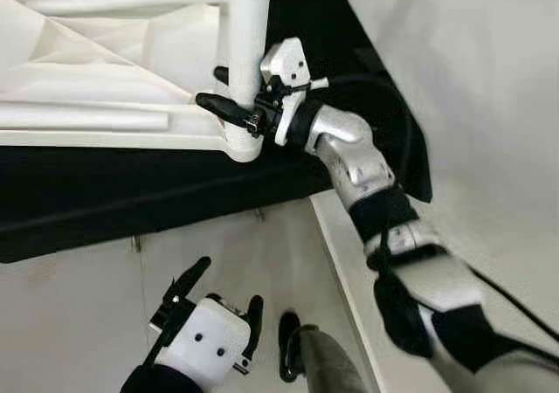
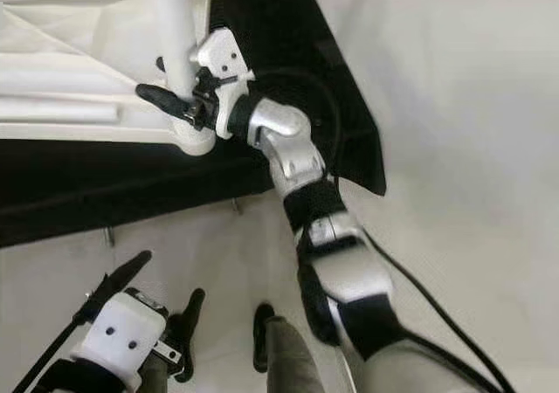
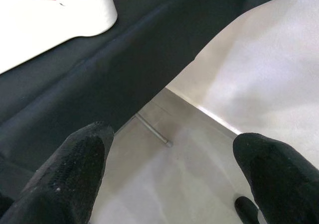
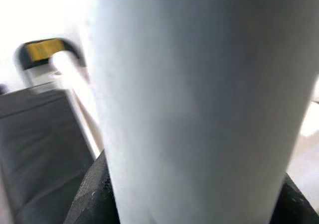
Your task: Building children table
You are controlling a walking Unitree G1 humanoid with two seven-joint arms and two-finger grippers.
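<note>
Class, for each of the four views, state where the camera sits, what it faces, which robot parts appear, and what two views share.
Left eye, head: down on white table leg, right claw around it.
Right eye, head: same scene; left claw low, open.
Left wrist: along its fingers toward black cloth and floor.
Right wrist: close on the leg between its fingers.
Shared: both eyes show leg and claws.

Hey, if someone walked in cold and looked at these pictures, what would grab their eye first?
Most striking is the right gripper, its jaws closed around a white table leg where it meets the corner of the upturned white tabletop, which lies on a black cloth. Lower down, the left gripper hangs open above the pale floor.
</note>
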